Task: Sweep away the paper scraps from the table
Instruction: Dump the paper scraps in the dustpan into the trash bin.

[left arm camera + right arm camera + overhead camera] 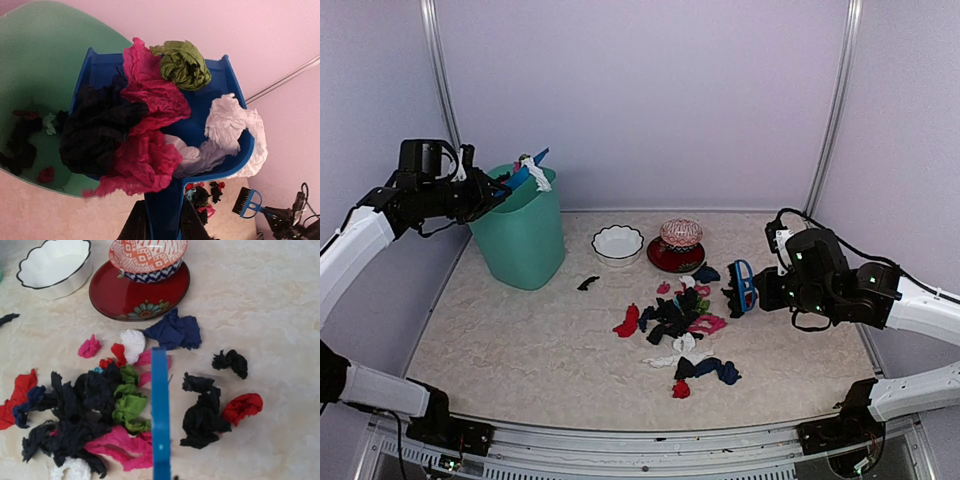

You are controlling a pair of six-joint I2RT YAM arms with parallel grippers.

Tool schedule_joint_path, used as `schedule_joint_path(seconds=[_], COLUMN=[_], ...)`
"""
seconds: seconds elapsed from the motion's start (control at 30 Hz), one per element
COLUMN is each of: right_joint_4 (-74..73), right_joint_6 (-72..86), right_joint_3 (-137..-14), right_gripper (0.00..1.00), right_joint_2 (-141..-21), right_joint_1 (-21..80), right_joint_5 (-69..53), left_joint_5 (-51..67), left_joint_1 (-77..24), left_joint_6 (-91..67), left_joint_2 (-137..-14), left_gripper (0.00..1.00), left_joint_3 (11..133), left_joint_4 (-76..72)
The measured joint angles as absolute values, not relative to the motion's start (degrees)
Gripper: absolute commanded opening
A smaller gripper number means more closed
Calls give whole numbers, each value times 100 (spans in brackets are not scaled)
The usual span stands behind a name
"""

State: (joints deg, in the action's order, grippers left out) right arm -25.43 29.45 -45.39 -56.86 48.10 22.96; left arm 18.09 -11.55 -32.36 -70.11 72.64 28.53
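Note:
My left gripper (pixel 485 195) is shut on the handle of a blue dustpan (pixel 525 172), held tilted over the rim of a green bin (pixel 525 245). In the left wrist view the fingers (pixel 135 225) clamp the dustpan (pixel 220 80), which is heaped with black, red, green and white paper scraps (pixel 150 100); more scraps (pixel 20 145) lie in the bin (pixel 40 60). A pile of paper scraps (pixel 680 315) lies mid-table (pixel 520 340). My right gripper (pixel 760 292) is shut on a blue hand brush (pixel 744 286) at the pile's right edge; the brush (pixel 160 405) hangs over the scraps (pixel 95 400).
A white scalloped bowl (pixel 618 244) and a patterned bowl (pixel 681 234) on a red plate (pixel 675 262) stand behind the pile. One black scrap (pixel 587 283) lies apart near the bin. Enclosure walls stand at the back and sides.

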Motion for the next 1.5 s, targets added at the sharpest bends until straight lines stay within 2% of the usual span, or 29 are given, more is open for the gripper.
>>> schedule_joint_path(seconds=[0.23, 0.47, 0.63, 0.87, 1.07, 1.23, 1.33, 1.5], right_joint_4=[-2547, -2547, -2550, -2545, -2536, -2539, -2543, -2541], right_joint_6=[2947, 2961, 2978, 3017, 3092, 3118, 3118, 3116], right_joint_3=[-4519, -4512, -4491, -4447, -4418, -4375, -4351, -4348], right_gripper=[0, 0, 0, 0, 0, 0, 0, 0], right_joint_2=[-5647, -5623, -5601, -5599, -5599, -5596, -5596, -5596], right_joint_1=[4810, 4810, 4810, 4810, 4807, 4807, 4807, 4807], right_joint_5=[2294, 2294, 2294, 2294, 2285, 2276, 2276, 2274], left_joint_5=[3551, 4700, 5022, 4856, 4707, 4705, 4720, 4755], left_joint_1=[-266, 228, 416, 405, 419, 425, 449, 493], left_joint_6=[-4751, -6587, -8152, -10079, -10436, -10101, -9682, -8300], left_joint_2=[-6965, -6965, -7013, -7192, -7461, -7719, -7747, -7964], left_gripper=[0, 0, 0, 0, 0, 0, 0, 0], left_joint_3=[6464, 5708, 5170, 4748, 4897, 5367, 5673, 6862], left_joint_4=[1671, -126, -1634, -3415, -3728, -3291, -2989, -1634])
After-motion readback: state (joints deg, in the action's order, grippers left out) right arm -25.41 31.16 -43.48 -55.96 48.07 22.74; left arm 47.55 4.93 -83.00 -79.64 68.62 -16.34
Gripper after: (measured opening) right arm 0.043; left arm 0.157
